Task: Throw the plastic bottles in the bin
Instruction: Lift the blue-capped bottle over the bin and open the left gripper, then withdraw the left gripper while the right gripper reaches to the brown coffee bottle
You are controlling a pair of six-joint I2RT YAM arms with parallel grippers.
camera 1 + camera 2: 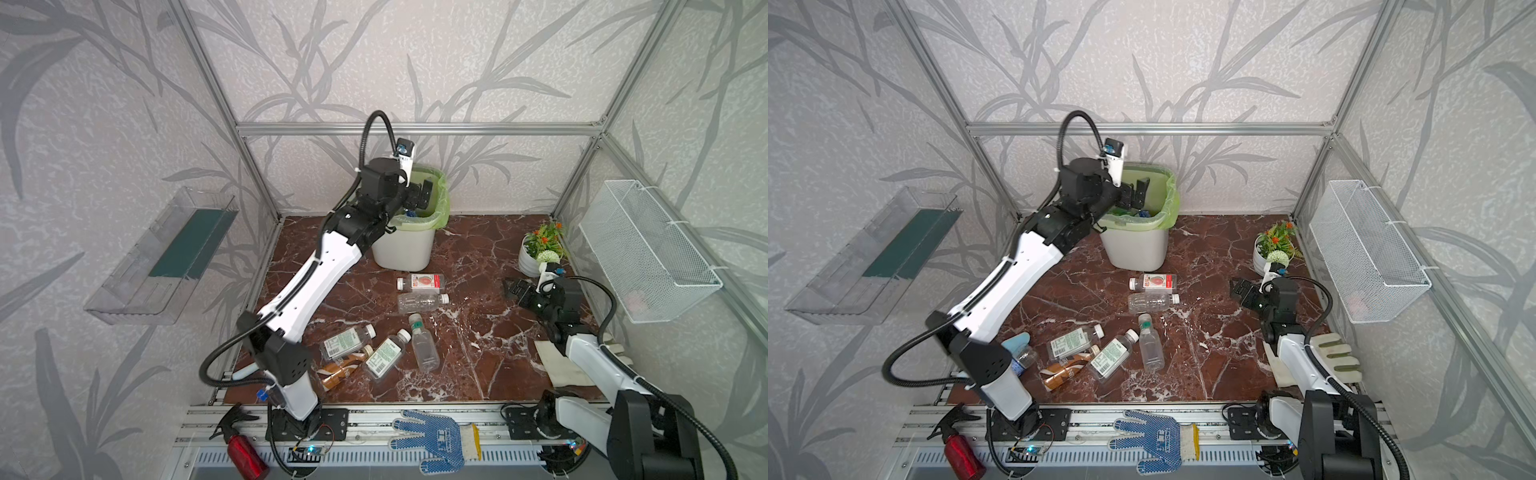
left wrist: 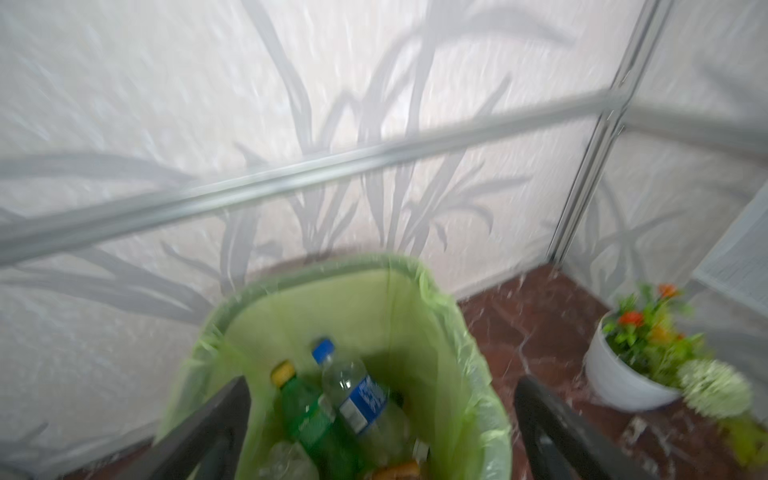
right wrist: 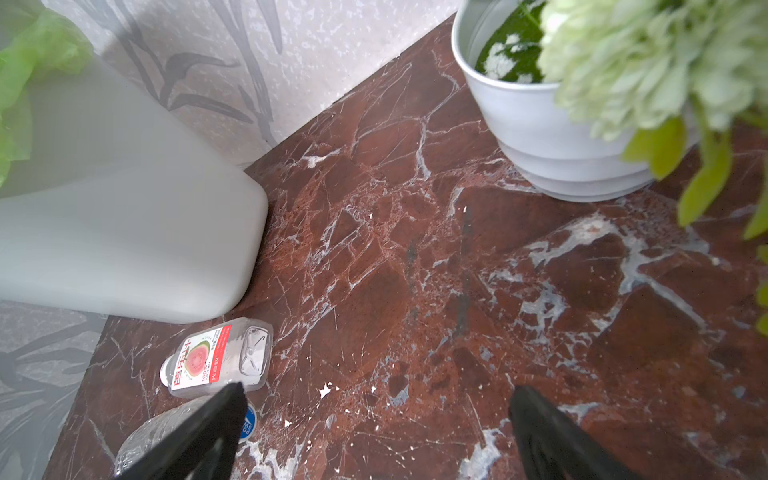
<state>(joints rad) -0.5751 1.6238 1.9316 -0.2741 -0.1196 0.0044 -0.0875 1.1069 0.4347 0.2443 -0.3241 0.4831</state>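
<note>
The white bin (image 1: 403, 249) (image 1: 1133, 249) with its green liner stands at the back of the floor. My left gripper (image 1: 426, 193) (image 1: 1140, 191) (image 2: 382, 386) hangs open over its mouth, holding nothing. Inside lie a blue-capped clear bottle (image 2: 357, 395), a green bottle (image 2: 307, 415) and others. Several plastic bottles lie on the marble floor: a red-labelled one (image 1: 422, 281) (image 3: 216, 357), a clear one (image 1: 419, 302), one with a green neck band (image 1: 424, 349), two with green-white labels (image 1: 347, 341) (image 1: 384, 353) and a brown one (image 1: 340, 370). My right gripper (image 1: 509, 286) (image 3: 376, 395) is open and empty, to the right of the red-labelled bottle.
A white flower pot (image 1: 536, 253) stands at the back right. A wire mesh basket (image 1: 648, 253) hangs on the right wall, a clear tray (image 1: 162, 257) on the left. A red spray bottle (image 1: 243, 449) and a blue glove (image 1: 436, 440) lie on the front rail.
</note>
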